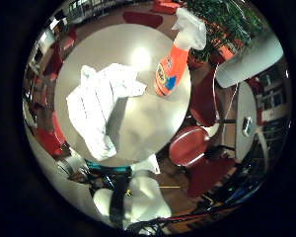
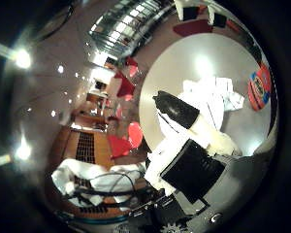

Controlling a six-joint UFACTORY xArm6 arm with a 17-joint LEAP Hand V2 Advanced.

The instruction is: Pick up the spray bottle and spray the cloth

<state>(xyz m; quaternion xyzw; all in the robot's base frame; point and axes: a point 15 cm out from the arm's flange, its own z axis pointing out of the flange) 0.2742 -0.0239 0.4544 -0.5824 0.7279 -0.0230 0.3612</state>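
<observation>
Cloth, white and crumpled, lies spread on the round pale table, reaching from near the middle toward one edge; just beside it, apart from its nearest fold, we see the spray bottle, orange in the body with a white trigger head, resting on the tabletop; we cannot tell for sure whether it stands or leans, though from the little finger side its body looks tilted. Both things sit well away from the palm, since the whole table fits within that view; around the table stand red chairs, and a green plant rises behind the bottle.

From the thumb side we see the hand itself; a finger with a black tip and white body reaches out straight across the cloth, with a black block of the hand below it; nothing lies within its grasp, so we take the fingers as spread and loose, touching neither bottle nor cloth; in this view only the bottle's orange body shows, at the table's far rim.
</observation>
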